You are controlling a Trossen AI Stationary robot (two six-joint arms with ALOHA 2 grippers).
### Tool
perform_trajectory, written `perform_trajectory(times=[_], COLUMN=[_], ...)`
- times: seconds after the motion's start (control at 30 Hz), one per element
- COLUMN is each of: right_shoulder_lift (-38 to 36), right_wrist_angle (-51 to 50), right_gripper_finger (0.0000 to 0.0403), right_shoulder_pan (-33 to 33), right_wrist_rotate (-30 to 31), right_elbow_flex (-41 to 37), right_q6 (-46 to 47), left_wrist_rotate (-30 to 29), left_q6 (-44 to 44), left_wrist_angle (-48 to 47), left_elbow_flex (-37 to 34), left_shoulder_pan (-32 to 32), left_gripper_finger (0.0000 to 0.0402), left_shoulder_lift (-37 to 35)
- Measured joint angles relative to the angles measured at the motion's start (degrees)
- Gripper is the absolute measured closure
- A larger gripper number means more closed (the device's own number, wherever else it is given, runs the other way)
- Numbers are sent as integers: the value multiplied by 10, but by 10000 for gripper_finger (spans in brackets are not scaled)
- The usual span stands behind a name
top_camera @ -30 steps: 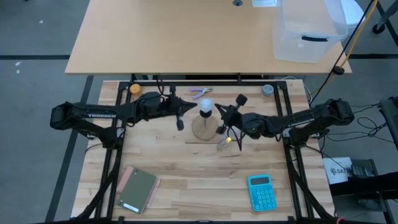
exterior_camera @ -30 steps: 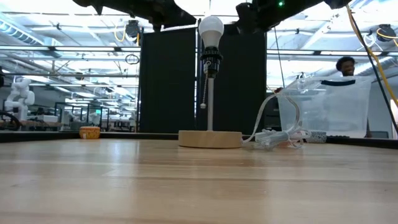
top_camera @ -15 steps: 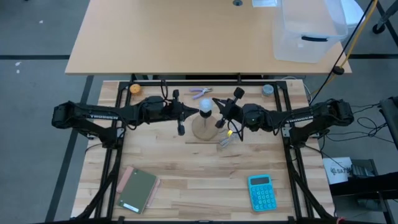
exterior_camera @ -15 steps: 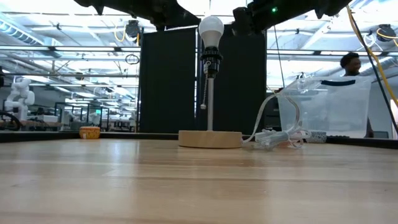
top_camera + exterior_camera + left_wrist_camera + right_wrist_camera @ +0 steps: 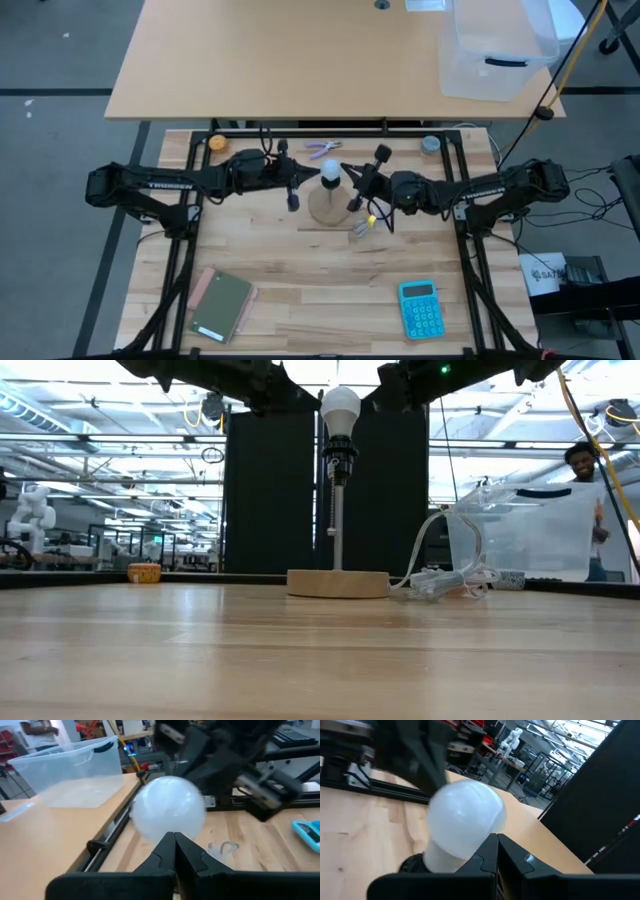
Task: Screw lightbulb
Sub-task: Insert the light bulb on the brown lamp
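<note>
Since the lightbulb (image 5: 340, 407) already sits upright in the black socket (image 5: 339, 460) atop the thin lamp post (image 5: 338, 525) on the round wooden base (image 5: 338, 582), mid-table, what's left looks like turning it home or checking it is tight. Left gripper (image 5: 292, 187) hovers just beside the bulb on its left, fingers pressed together, holding nothing. Right gripper (image 5: 357, 188) sits just beside it on the other side, fingers also together, empty. In the left wrist view the bulb (image 5: 168, 815) fills the space right past the closed fingertips; same in the right wrist view (image 5: 465, 822).

Handling guess: bulb is light, smooth, rounded, so likely slippery under hard fingers, and thin-walled, so fragile if squeezed. Best hold looks like the widest part of the globe, one finger each side, gentle pressure. Lamp is tall on a small base, may tip or spin, so the other arm probably needs to steady the post or base. Clear wrapper (image 5: 362, 227) lies near the base.
</note>
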Motion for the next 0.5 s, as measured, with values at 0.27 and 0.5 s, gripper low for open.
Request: perform_trajectory(times=[0.27, 0.5], right_shoulder_lift=[0, 1], right_wrist_angle=[-3, -20], right_gripper_finger=[403, 403], right_shoulder_pan=[28, 55], right_wrist_rotate=[2, 5], right_elbow_flex=[0, 0], right_q6=[3, 3], left_wrist_rotate=[-1, -1], left_q6=[-21, -39], left_wrist_angle=[2, -2], left_elbow_flex=[0, 0], left_shoulder_pan=[26, 39], left_gripper_finger=[401, 401], left_shoulder_lift=[1, 1])
